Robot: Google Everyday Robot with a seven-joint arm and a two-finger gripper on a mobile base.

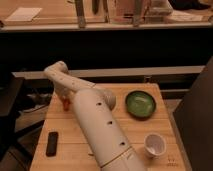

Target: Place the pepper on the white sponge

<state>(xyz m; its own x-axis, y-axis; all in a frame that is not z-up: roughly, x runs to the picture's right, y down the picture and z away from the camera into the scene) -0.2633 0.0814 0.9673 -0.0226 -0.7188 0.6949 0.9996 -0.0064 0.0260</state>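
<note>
My white arm reaches from the front of the wooden table [75, 150] to its back left corner. My gripper [63, 99] points down there, mostly hidden behind the arm's wrist. A small red-orange bit, the pepper [65, 104], shows right at the gripper's tip, just above or on the tabletop. I cannot tell whether it is held or lies on the table. The white sponge is not visible; the arm covers much of the table's middle and left.
A green bowl [141, 104] sits at the back right. A white cup [155, 145] stands at the front right. A black flat rectangle [51, 143] lies at the front left. A dark counter runs behind the table.
</note>
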